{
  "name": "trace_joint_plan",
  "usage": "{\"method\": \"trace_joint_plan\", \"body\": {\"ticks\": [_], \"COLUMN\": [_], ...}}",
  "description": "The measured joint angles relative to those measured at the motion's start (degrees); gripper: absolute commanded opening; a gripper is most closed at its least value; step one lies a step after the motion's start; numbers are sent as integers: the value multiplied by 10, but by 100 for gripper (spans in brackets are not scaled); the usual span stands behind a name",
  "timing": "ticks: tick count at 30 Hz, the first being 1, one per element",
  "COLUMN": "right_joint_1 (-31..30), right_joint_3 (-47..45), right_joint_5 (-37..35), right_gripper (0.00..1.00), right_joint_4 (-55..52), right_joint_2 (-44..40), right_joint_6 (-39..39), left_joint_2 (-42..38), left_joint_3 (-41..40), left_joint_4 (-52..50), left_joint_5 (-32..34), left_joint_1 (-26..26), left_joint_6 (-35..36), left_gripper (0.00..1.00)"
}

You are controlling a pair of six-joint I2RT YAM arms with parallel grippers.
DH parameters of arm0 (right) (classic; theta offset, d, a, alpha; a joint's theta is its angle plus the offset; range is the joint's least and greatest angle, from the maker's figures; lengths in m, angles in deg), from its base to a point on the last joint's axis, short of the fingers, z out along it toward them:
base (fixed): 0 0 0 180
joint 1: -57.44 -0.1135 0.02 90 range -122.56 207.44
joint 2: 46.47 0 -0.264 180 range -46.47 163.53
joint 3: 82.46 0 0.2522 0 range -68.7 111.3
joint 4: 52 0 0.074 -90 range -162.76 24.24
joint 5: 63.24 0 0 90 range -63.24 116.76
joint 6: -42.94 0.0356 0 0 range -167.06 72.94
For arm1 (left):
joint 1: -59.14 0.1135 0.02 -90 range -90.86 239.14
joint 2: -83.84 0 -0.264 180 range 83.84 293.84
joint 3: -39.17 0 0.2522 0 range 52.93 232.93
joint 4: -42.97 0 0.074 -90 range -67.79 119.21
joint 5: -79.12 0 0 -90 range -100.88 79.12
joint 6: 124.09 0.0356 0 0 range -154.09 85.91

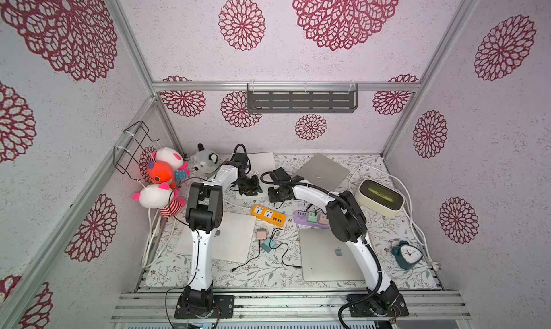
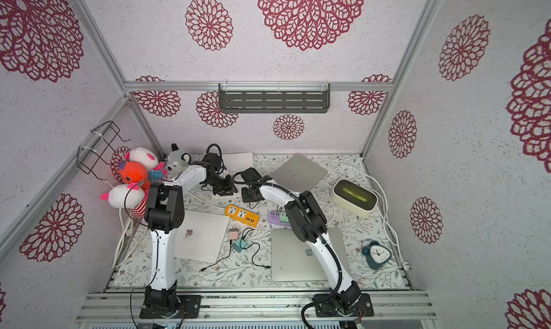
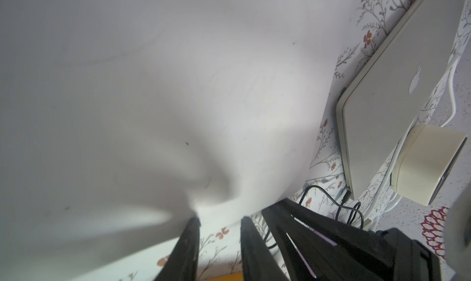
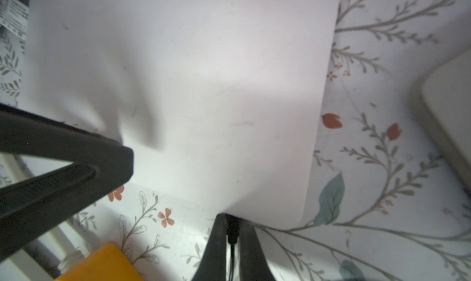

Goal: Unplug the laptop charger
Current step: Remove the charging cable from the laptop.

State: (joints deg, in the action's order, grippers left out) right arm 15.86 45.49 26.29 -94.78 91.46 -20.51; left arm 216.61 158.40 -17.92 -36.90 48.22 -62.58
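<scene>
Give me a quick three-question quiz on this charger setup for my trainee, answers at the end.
1. True or false: the right gripper's fingers are closed on the black plug at the white laptop's edge.
2. The power strip closer to the left arm is: A orange, B purple, C green.
3. Name the blue object standing to the right of the silver laptop.
Key: 1 true; 2 A; 3 alarm clock.
</scene>
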Motion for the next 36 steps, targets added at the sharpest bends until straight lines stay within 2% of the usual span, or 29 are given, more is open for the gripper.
{"method": "trace_joint_plan", "body": {"ticks": [2,8,13,16,20,23,27,32,36], "right_joint_1": [-5,0,-13,-12,0,3,0,-10,-12], "right_joint_3": [24,-6,75,54,-21,-24,-3,76,75], "right_joint_5": [-14,5,-34,-29,10,18,11,-19,-29], "right_gripper": [12,12,12,12,12,12,12,12,12], "right_joint_4": [-24,5,-74,-55,18,24,3,-75,-76], "right_joint_2": [10,-2,35,27,-6,-8,-1,35,36], "right_joint_6": [-4,3,-10,-9,11,17,20,18,5], "left_joint_2": [0,0,0,0,-1,-1,-1,-2,-3], "left_joint_3": [-1,-2,-3,-3,-4,-5,-5,-7,-10], "left_joint_4": [0,0,1,1,2,2,3,5,8], "left_joint_5": [0,-1,-2,-3,-3,-3,-3,-5,-5], "left_joint_1": [0,0,1,1,1,1,1,1,1], "left_joint_6": [0,0,0,0,0,0,0,-1,-1], "left_gripper": [31,31,31,31,31,31,31,31,31]}}
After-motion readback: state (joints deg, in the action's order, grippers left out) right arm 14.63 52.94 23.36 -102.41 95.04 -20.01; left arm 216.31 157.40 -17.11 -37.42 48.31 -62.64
